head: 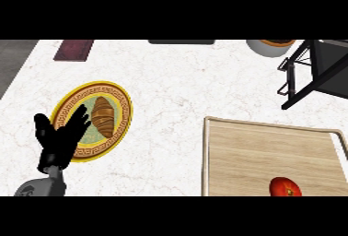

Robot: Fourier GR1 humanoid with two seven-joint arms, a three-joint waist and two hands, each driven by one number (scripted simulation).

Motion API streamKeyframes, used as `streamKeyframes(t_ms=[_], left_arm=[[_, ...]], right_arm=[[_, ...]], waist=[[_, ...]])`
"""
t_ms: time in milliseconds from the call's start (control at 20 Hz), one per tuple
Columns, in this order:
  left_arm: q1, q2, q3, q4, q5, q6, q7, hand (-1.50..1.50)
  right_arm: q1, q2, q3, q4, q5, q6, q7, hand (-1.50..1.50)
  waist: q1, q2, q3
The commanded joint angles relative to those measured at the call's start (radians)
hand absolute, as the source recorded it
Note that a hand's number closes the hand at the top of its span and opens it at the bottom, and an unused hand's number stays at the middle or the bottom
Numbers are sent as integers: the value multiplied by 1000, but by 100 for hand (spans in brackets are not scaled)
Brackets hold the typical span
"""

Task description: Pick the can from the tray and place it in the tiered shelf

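Note:
A wooden tray (258, 152) lies at the lower right of the marble counter. On it, near the lower edge, sits a red can (285, 187), only partly in view. The black tiered shelf (314, 69) stands at the upper right, cut off by the view's edge. My left hand (60, 138) rests open at the lower left, fingers up, over the edge of a plate. My right hand does not show.
A gold-rimmed patterned plate (119, 99) with a croissant (103, 116) lies at the left. At the far edge are a dark red board (73, 50), a dark flat object (181, 41) and a white bowl (270, 47).

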Motion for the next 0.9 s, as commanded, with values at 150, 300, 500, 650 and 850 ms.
streamKeyframes(t_ms=[150, 300, 500, 650, 850], left_arm=[[-10, 10, 18, 29, 17, -11, 20, 0], [25, -29, -10, 47, -16, 12, -22, 0], [4, 3, 8, 47, 2, -15, 0, 0], [-2, -3, -2, 5, -16, 15, 26, 0], [43, -5, -6, -34, 17, -19, 49, 0]], right_arm=[[-66, -51, -144, 49, -139, 21, 57, -150], [-26, -56, -177, 42, -152, -88, 35, -150], [-24, -144, -179, 65, -118, -173, 41, -150], [8, -233, -222, 87, -139, -185, 46, -150], [30, -312, -278, 129, -177, -199, 68, -150]], waist=[[-4, 3, -3], [-8, 3, -3], [0, 10, -3], [-4, 8, -2], [1, 6, -2]])
